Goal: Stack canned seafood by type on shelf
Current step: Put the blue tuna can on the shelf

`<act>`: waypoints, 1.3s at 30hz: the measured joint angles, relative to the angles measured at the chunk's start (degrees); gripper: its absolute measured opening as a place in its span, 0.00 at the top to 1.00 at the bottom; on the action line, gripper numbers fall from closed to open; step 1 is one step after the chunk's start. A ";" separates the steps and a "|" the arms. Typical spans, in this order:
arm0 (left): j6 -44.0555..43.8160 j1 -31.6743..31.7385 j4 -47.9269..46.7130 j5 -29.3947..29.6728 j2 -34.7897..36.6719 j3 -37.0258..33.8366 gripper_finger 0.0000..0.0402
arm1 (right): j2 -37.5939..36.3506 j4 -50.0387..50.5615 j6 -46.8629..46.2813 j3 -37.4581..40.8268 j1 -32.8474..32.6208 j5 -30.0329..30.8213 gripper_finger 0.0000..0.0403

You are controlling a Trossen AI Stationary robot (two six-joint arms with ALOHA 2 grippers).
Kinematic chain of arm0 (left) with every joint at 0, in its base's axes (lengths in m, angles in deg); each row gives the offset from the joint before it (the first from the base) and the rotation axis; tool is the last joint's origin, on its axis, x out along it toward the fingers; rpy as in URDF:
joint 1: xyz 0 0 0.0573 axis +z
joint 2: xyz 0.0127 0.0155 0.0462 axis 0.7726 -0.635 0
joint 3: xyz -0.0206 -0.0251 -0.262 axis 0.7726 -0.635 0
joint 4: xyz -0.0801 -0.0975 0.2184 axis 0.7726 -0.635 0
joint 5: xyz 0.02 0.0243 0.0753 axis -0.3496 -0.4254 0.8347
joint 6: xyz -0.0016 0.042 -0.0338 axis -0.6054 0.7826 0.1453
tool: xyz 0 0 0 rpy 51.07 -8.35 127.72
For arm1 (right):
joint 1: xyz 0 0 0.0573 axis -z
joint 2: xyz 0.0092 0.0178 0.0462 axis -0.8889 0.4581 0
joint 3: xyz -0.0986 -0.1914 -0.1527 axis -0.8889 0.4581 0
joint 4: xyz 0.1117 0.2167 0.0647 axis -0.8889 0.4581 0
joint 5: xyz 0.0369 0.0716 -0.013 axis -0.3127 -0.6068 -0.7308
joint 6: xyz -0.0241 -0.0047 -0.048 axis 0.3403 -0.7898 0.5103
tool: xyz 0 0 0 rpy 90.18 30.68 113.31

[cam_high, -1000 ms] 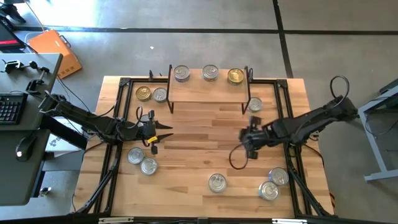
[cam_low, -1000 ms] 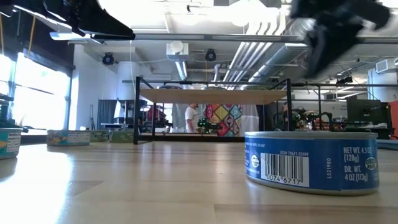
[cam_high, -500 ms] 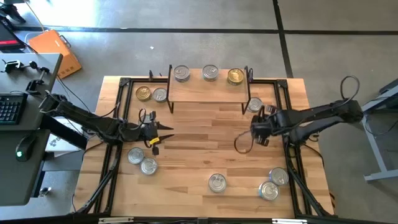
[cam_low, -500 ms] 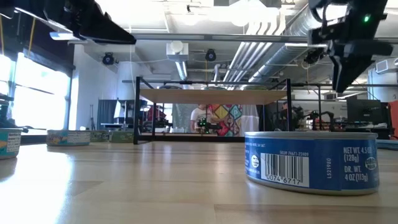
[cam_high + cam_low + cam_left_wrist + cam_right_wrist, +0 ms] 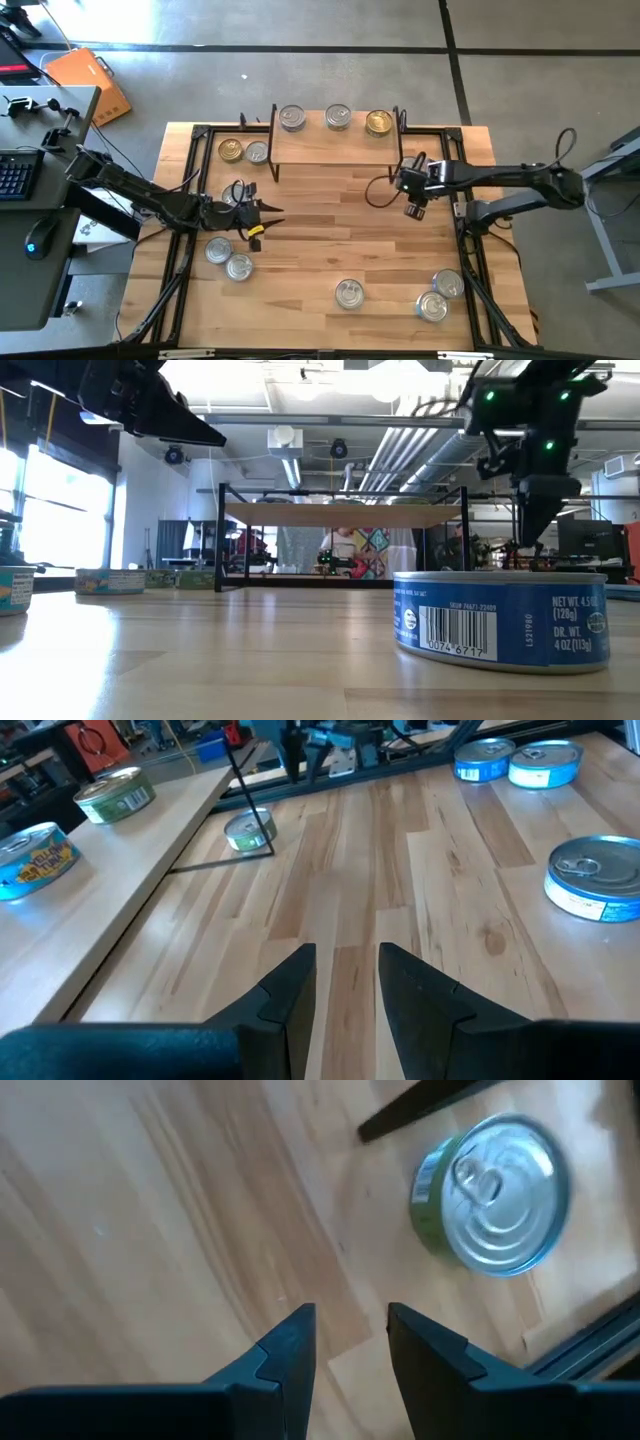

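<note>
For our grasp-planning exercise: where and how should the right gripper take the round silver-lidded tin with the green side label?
Pinch the silver-lidded tin across its curved side wall, from above, with the right gripper: it lies flat, lid up.

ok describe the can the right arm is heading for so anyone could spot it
Start at the shelf at the table's far edge, then its right legs. The can sits alone on the tabletop just beside them, below the right gripper: silver pull-tab lid, green side label, no neighbours.
</note>
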 joint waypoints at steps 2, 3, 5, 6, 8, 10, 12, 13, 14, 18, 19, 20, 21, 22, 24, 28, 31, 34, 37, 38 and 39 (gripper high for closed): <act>-0.02 0.00 0.05 0.01 0.00 -0.01 0.74 | 1.97 -1.02 2.75 0.00 1.26 -0.32 0.71; -0.02 0.00 0.05 0.01 0.00 0.00 0.74 | 2.81 -1.64 3.91 0.00 1.73 -0.50 0.70; -0.09 -0.02 -0.01 0.01 0.00 0.00 0.74 | 4.39 -2.24 5.56 0.00 2.22 -2.03 0.70; -0.42 -0.08 -0.24 0.01 0.02 0.00 0.74 | 4.77 -2.23 5.81 0.00 2.14 -2.91 0.70; -0.63 -0.16 -1.46 0.01 0.02 0.00 0.74 | 5.25 -1.73 2.88 -0.36 0.97 -2.90 0.71; -0.66 -0.15 -2.18 0.01 0.08 0.00 0.74 | 5.33 -1.77 -1.72 -0.83 -1.59 -1.90 0.73; -1.43 -0.17 -2.13 0.06 0.38 0.00 0.74 | 5.09 -3.42 -5.18 -1.32 -5.59 -1.90 0.76; -2.00 -0.46 -2.12 0.21 0.64 0.04 0.74 | 5.06 -5.03 -6.95 -1.36 -7.81 -1.90 0.78; -2.44 -1.09 -2.67 0.36 1.02 0.38 0.74 | 5.08 -6.62 -8.66 -1.36 -10.15 -1.88 0.79; -1.27 -6.08 -3.69 1.01 3.02 2.73 0.74 | 5.11 -18.80 -13.31 -1.36 -19.79 0.00 0.85; -0.54 -7.63 -3.86 1.86 3.39 3.35 0.74 | 5.11 -23.52 -13.57 -1.34 -22.33 1.55 0.86; -0.11 -9.21 -4.15 3.10 3.61 4.08 0.74 | 5.11 -29.11 -13.02 -1.26 -24.77 3.73 0.87; 0.12 -10.91 -4.38 4.46 3.65 5.18 0.74 | 5.28 -35.56 -11.84 -1.00 -27.12 6.04 0.88; 0.79 -12.56 -4.83 5.71 3.63 6.76 0.74 | 5.61 -42.28 -9.90 -0.59 -29.15 8.44 0.89; 2.85 -16.06 -7.36 7.88 3.51 10.77 0.74 | 6.79 -54.17 -4.72 0.17 -32.80 12.56 0.91; 6.85 -22.30 -17.16 16.20 1.77 19.64 0.74 | 11.08 -73.92 5.79 0.37 -36.88 17.54 0.94; 2.33 -25.32 -26.14 24.95 0.24 25.45 0.74 | 15.82 -85.08 12.15 0.39 -37.94 18.15 0.94; -8.97 -26.03 -36.20 28.36 -0.59 29.42 0.74 | 20.72 -91.68 17.53 0.42 -37.98 17.88 0.94; -22.00 -25.88 -45.71 27.57 -0.45 31.43 0.74 | 25.06 -95.61 18.45 0.42 -37.06 17.66 0.94; -25.67 -25.88 -48.09 27.30 -0.30 31.45 0.74 | 26.29 -96.57 17.61 0.42 -36.69 17.64 0.94; -28.36 -25.85 -49.84 27.32 -0.15 31.19 0.74 | 27.41 -97.11 16.51 0.42 -36.33 17.65 0.94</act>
